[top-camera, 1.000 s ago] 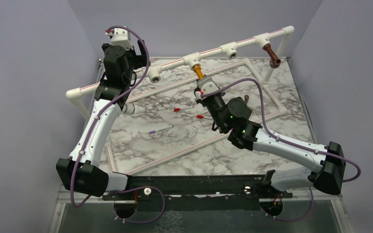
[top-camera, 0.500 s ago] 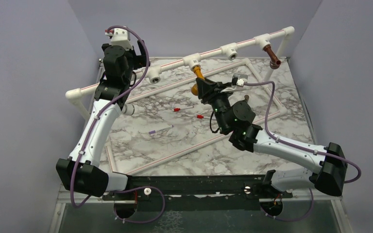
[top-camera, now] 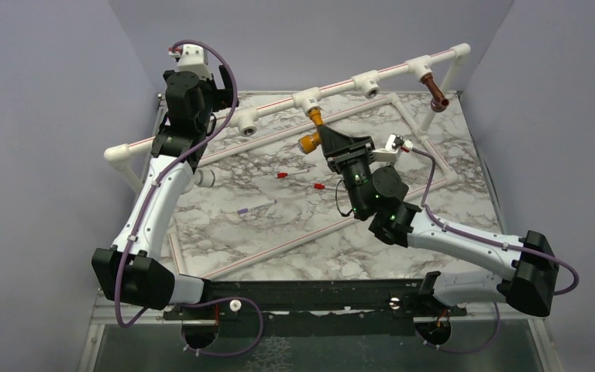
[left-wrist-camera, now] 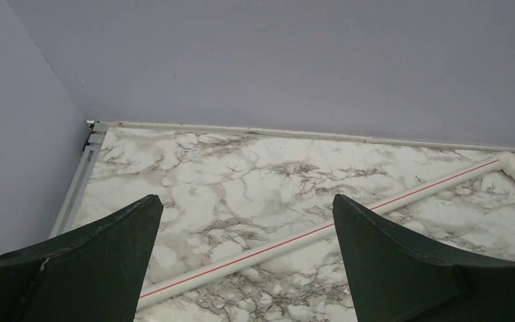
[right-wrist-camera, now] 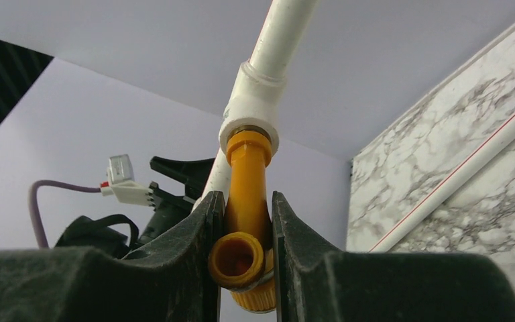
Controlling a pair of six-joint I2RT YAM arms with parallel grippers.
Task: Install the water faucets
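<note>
Two faucets hang from the white pipe rail in the top view: the orange-yellow faucet under a middle tee, the dark brown faucet toward 2 o'clock. The right gripper grips the orange-yellow one.

Left wrist view: the left gripper gapes wide, holding nothing, above the marble bench (a red-striped pipe lies there).

Right wrist view: both fingers squeeze the faucet's body, its upper end in the tee's socket.

Left arm reaches far back, left gripper spread wide; right arm stretches forward, right gripper clamping the orange-yellow faucet.
</note>
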